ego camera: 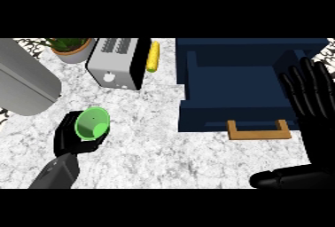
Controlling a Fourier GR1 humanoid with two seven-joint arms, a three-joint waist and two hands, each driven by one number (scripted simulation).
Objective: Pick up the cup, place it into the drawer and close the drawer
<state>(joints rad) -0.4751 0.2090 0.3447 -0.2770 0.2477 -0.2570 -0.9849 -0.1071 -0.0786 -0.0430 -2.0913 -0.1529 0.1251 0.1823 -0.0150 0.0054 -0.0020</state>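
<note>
While our left hand (65,139) is curling round the green cup (92,124), we are noting the cup low-left on the desk (170,155), well apart from the drawer (229,84). Its mouth is facing up at us, a little tilted. We cannot tell whether it is lifted off the desk.

Risks, as we are judging them:
- The drawer is standing open, its front wall and wooden handle (258,133) facing us. A low carry is likely to clip that wall or the handle and knock the cup out of the fingers.
- The tilt is a worry: a release at that angle is likely to leave the cup rolling on the drawer floor.
- Our right hand (313,102) is resting open, fingers up, over the drawer's right edge, so a drop far to the right is going to crowd it.
- Pushing the drawer shut before the left hand is out is risking a trapped hand.

Surroundings:
- A toaster (116,62) is sitting behind the cup.
- A yellow cob (153,56) is lying between the toaster and the drawer.
- A pot plant (71,48) is at the back left.
- A grey cylinder (23,84) is standing at the far left.

None of these is blocking the way: only bare desk is lying between cup and drawer.
</note>
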